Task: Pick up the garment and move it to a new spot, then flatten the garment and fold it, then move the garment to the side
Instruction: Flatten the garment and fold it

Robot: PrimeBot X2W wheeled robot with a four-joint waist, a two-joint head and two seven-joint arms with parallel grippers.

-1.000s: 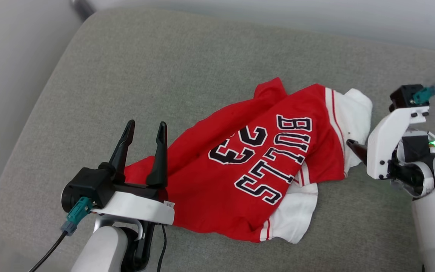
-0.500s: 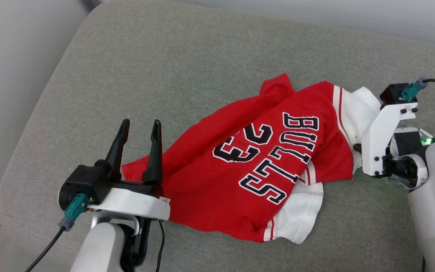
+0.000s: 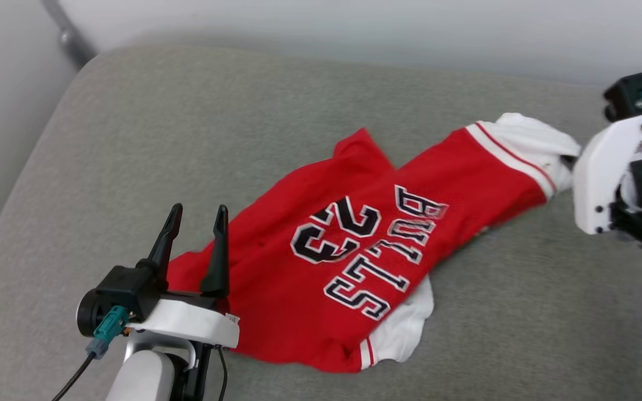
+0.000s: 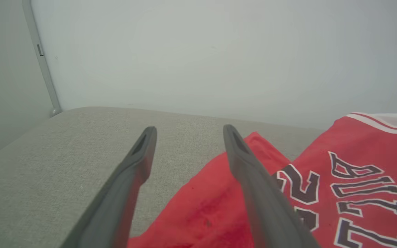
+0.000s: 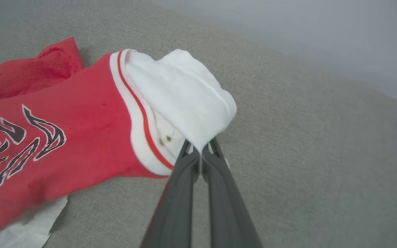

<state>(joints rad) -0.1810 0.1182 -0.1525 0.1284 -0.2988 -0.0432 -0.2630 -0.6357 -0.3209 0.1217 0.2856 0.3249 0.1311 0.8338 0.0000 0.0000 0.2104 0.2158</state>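
Observation:
The garment (image 3: 354, 234) is a red T-shirt with white sleeves and black "BULLS 23" lettering, lying crumpled on a grey cushion. My right gripper (image 5: 201, 146) is shut on the edge of its white sleeve (image 5: 184, 93). It holds that end raised at the right, and the red cloth stretches up toward it. In the head view the right gripper (image 3: 569, 161) is mostly hidden behind its white mount. My left gripper (image 3: 199, 209) stands open at the shirt's lower left end, its fingers over the cushion and the red hem. The left gripper (image 4: 190, 129) holds nothing, with the garment (image 4: 367, 137) to its right.
The grey cushion (image 3: 187, 122) has a rounded corner at the upper left and bare room behind and right of the shirt. A pale wall (image 3: 354, 28) runs along the back. A grey metal post (image 3: 67, 39) stands at the far left corner.
My right gripper has shut on the white sleeve and drawn it up and to the right, stretching the shirt. The left gripper has stayed open. The head view has shifted.

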